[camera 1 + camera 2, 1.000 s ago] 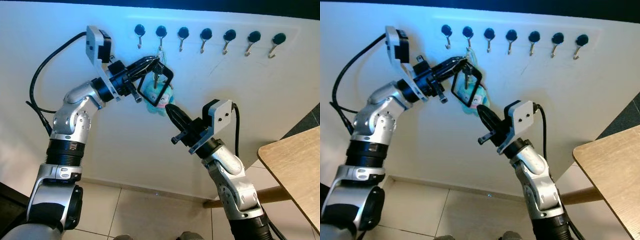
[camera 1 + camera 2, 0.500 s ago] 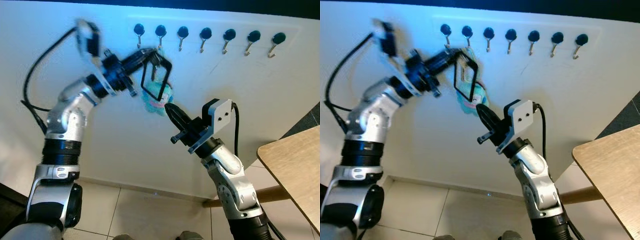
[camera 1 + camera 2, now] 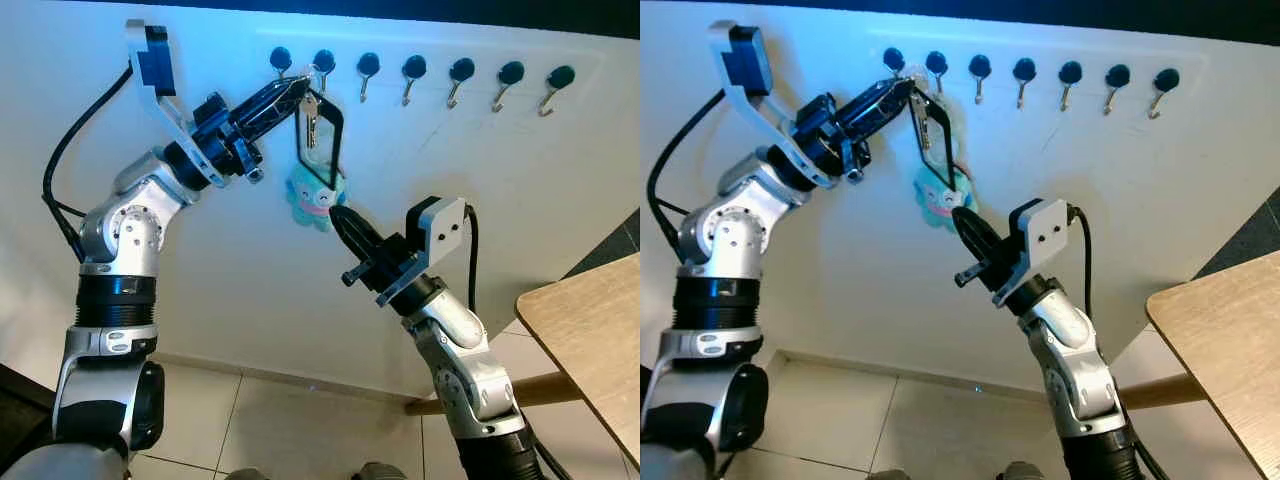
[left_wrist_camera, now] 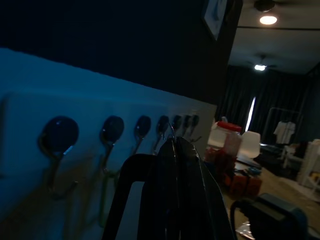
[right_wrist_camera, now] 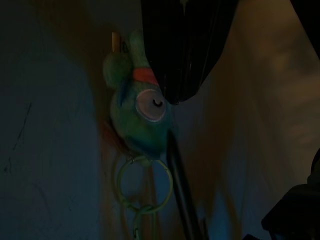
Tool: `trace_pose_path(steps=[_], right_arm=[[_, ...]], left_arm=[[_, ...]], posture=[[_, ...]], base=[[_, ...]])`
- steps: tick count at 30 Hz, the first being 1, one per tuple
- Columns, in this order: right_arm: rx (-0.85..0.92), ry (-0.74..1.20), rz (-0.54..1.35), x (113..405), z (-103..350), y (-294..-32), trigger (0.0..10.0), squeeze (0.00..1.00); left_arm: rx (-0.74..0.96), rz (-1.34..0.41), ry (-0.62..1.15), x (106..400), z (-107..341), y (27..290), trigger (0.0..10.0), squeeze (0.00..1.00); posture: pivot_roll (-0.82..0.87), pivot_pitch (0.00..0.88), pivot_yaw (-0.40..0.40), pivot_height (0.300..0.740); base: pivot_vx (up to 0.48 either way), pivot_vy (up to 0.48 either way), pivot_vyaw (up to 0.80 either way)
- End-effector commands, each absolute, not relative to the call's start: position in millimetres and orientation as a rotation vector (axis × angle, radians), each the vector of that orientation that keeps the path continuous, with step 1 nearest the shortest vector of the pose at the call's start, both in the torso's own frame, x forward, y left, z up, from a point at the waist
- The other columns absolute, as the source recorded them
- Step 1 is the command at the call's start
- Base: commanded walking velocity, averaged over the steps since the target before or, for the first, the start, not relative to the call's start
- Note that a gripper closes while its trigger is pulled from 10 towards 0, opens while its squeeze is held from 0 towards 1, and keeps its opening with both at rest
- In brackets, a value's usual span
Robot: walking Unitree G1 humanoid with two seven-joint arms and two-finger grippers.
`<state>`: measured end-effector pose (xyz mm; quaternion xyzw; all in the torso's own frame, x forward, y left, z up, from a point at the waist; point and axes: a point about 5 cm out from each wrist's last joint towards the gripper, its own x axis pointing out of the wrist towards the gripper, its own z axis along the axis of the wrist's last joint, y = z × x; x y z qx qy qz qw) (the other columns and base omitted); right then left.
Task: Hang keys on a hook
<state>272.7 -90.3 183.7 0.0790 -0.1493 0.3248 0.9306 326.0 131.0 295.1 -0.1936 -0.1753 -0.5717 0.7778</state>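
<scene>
The left wrist view is dim and blue-tinted. The left end effector (image 4: 175, 195) reaches along a pale wall rail (image 4: 30, 130), its black fingers (image 4: 195, 200) pressed close together, with a black loop (image 4: 125, 185) curving just beside them. A row of dark round-capped hooks (image 4: 112, 131) recedes along the rail. Beyond, a dark room holds two lit ceiling lamps (image 4: 268, 20) and a red-lidded jar (image 4: 229, 136) on a cluttered surface (image 4: 270, 180).

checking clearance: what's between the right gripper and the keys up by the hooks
The teal plush charm hangs between the keys and the right gripper, seen in the left eye view.
</scene>
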Motion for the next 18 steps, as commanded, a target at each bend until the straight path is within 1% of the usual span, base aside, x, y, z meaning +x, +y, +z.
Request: trace_pose_path(steps=[1, 6, 11, 18], right_arm=[[0.167, -0.303, 0.667, 272.7, 183.9, -90.3, 10.0, 0.0], [0.166, -0.302, 0.665, 272.7, 183.8, -90.7, 10.0, 0.0], [0.167, -0.307, 0.661, 273.5, 184.7, -90.9, 10.0, 0.0], [0.17, -0.315, 0.66, 273.6, 186.3, -90.7, 10.0, 0.0]], left_arm=[[-0.473, -1.267, -0.361, 323.0, 290.1, 126.4, 10.0, 0.0], [-0.514, -1.272, -0.33, 324.8, 281.4, 119.5, 10.0, 0.0], [-0.562, -1.246, -0.319, 330.8, 278.4, 119.7, 10.0, 0.0], [-0.568, -1.211, -0.338, 337.3, 281.0, 121.5, 10.0, 0.0]], posture=[[0.03, 0.071, 0.009, 0.74], [0.03, 0.071, 0.013, 0.74], [0.03, 0.07, 0.013, 0.74], [0.03, 0.067, 0.017, 0.74]], base=[[0.0, 0.0, 0.0], [0.0, 0.0, 0.0], [0.0, 0.0, 0.0], [0.0, 0.0, 0.0]])
